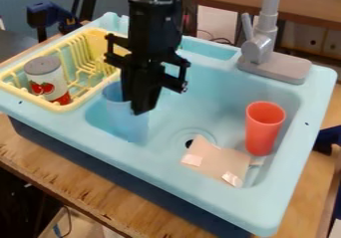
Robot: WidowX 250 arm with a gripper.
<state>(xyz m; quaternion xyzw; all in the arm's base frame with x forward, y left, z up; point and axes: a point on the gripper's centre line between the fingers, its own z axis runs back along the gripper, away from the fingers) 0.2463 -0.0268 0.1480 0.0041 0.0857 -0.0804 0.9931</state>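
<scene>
While the gripper (pixel 141 103) hangs right by the translucent blue cup (pixel 128 126), I cannot tell whether it is spread or pinching the wall. The cup, within the sink (pixel 206 102) at ten o'clock from the drain (pixel 189 144), is probably light, slick plastic, stiff but springy, best held by its upper wall. Beyond it, the yellow rack (pixel 59 105) lies towards ten o'clock, the red cup (pixel 263 128) towards three.
</scene>
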